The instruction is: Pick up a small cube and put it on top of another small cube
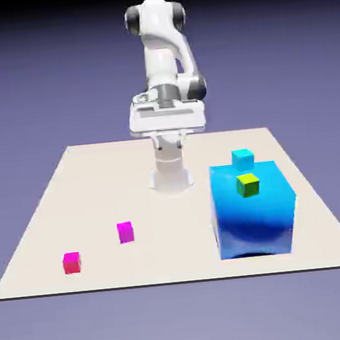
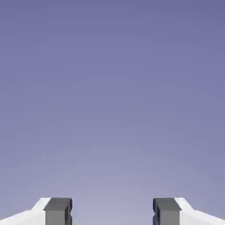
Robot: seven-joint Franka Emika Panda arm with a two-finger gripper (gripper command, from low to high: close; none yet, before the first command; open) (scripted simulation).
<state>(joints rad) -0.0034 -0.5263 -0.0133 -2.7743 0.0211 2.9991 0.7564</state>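
Observation:
The small cube (image 1: 72, 262), a tiny crimson-pink one, rests on the table near the front at the exterior view's left. The other small cube (image 1: 125, 232), purplish-magenta, lies a little behind it and to its right, apart from it. My gripper (image 1: 167, 126) hangs high above the table's far side, close to the robot's base and far from both cubes. The hand view holds only the plain backdrop. There my gripper (image 2: 112, 212) is open, and its grey fingertips (image 2: 57, 210) stand wide apart with nothing between them. Neither cube shows in the hand view.
A big blue block (image 1: 252, 212) stands at the exterior view's right, with a yellow-green cube (image 1: 247, 185) on its top. A cyan cube (image 1: 242, 158) shows at the back edge of the block's top. The beige table (image 1: 93, 180) stretches between the base and the cubes.

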